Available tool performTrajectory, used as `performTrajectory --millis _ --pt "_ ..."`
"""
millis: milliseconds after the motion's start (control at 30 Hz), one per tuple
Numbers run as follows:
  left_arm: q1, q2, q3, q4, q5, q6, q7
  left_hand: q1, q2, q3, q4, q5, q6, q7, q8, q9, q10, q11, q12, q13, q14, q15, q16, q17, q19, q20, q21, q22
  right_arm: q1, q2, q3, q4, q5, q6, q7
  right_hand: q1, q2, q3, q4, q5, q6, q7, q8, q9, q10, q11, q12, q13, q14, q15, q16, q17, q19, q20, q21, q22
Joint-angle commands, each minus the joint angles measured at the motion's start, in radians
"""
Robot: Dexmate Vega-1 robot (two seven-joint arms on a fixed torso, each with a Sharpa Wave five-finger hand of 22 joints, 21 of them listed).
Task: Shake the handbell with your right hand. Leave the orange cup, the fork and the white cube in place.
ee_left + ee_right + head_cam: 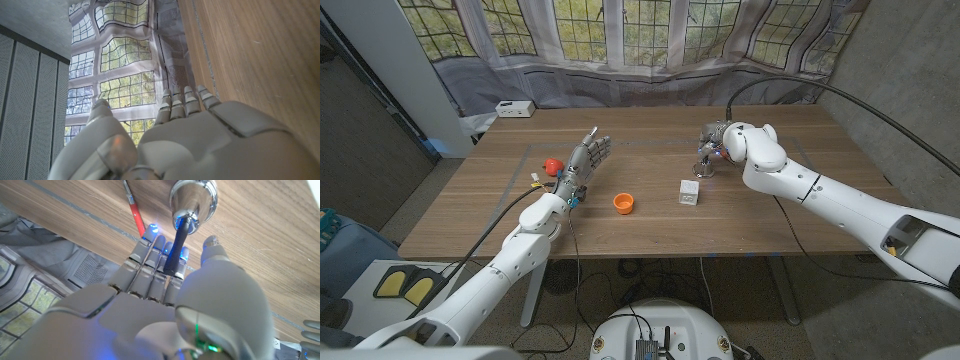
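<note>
The handbell (193, 199) stands upright on the bench (650, 230) just right of its middle, beyond the white cube (690, 192) and well apart from the orange cup (624, 203). The right hand (170, 280) has its fingers beside the dark handle; whether they are clamped on it cannot be told. The left hand (582, 165) is empty, fingers apart. The polished metal dome probably is rigid, slippery and moderately heavy; grip the slim handle.
</note>
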Motion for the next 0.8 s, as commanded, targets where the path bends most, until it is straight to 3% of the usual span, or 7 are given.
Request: performTrajectory --millis 33,167,333,467,633,800 --pt "0.007 0.006 -0.002 -0.007 -0.005 0.004 -0.004 -0.008 0.000 0.006 -0.003 -0.001 0.013 -0.001 0.007 0.002 0.005 -0.005 0.003 0.001 0.006 -0.007 0.003 0.002 0.001 0.007 0.002 0.002 -0.020 -0.023 0.013 -0.046 0.023 -0.016 -0.009 -0.039 -0.007 -0.005 0.005 0.011 -0.097 0.013 -0.020 -0.003 -0.114 0.019 -0.007 -0.025 -0.136 0.018 0.002 -0.023 -0.073 0.020 -0.060 -0.001" --pt "0.006 0.007 -0.001 -0.007 -0.006 0.006 -0.007 -0.008 0.000 0.007 -0.003 -0.001 0.015 0.000 0.007 0.002 0.003 -0.009 0.002 0.001 0.005 -0.007 0.003 0.002 0.002 0.007 0.002 0.002 -0.047 -0.036 0.038 -0.072 0.049 -0.009 -0.043 -0.090 -0.006 -0.014 0.018 0.013 -0.209 0.016 -0.024 -0.005 -0.206 0.033 -0.005 -0.049 -0.245 0.046 0.004 -0.036 -0.149 0.039 -0.119 -0.001" --pt "0.005 0.009 0.000 -0.007 -0.006 0.008 -0.010 -0.008 0.000 0.007 -0.003 -0.001 0.015 0.000 0.007 0.002 0.004 -0.004 0.003 0.001 0.005 -0.007 0.003 0.002 0.001 0.008 0.002 0.002 -0.069 -0.044 0.061 -0.090 0.079 -0.002 -0.076 -0.126 -0.002 -0.017 0.023 0.014 -0.313 0.031 -0.024 -0.007 -0.297 0.040 -0.006 -0.068 -0.345 0.068 0.003 -0.047 -0.178 0.048 -0.158 -0.001" --pt "0.006 0.011 -0.001 -0.009 -0.004 0.007 -0.009 -0.008 0.000 0.007 -0.003 -0.001 0.015 0.002 0.007 0.002 0.005 -0.004 0.003 0.001 0.005 -0.007 0.003 0.002 0.001 0.007 0.002 0.002 -0.098 -0.046 0.097 -0.104 0.131 0.005 -0.122 -0.141 0.005 -0.016 0.026 0.014 -0.366 0.051 -0.026 -0.007 -0.340 0.050 -0.005 -0.076 -0.371 0.071 0.009 -0.050 -0.175 0.044 -0.168 -0.001" --pt "0.008 0.016 -0.005 -0.015 -0.001 0.005 -0.004 -0.008 0.000 0.008 -0.003 -0.001 0.017 0.001 0.007 0.002 0.005 -0.008 0.003 0.001 0.004 -0.008 0.003 0.002 0.002 0.007 0.003 0.002 -0.149 -0.039 0.168 -0.126 0.238 0.004 -0.198 -0.152 0.012 -0.015 0.030 0.014 -0.388 0.056 -0.025 -0.007 -0.358 0.051 -0.003 -0.079 -0.377 0.073 0.014 -0.050 -0.173 0.041 -0.173 -0.001" --pt "0.007 0.020 -0.007 -0.018 0.000 0.008 -0.002 -0.008 0.000 0.008 -0.003 -0.001 0.018 0.003 0.007 0.002 0.008 -0.006 0.004 0.001 0.005 -0.009 0.003 0.002 0.002 0.006 0.003 0.002 -0.206 -0.030 0.234 -0.141 0.340 0.024 -0.315 -0.196 0.015 -0.025 0.046 0.008 -0.387 0.065 -0.010 -0.009 -0.371 0.062 0.006 -0.087 -0.419 0.096 0.014 -0.049 -0.235 0.064 -0.207 0.000"
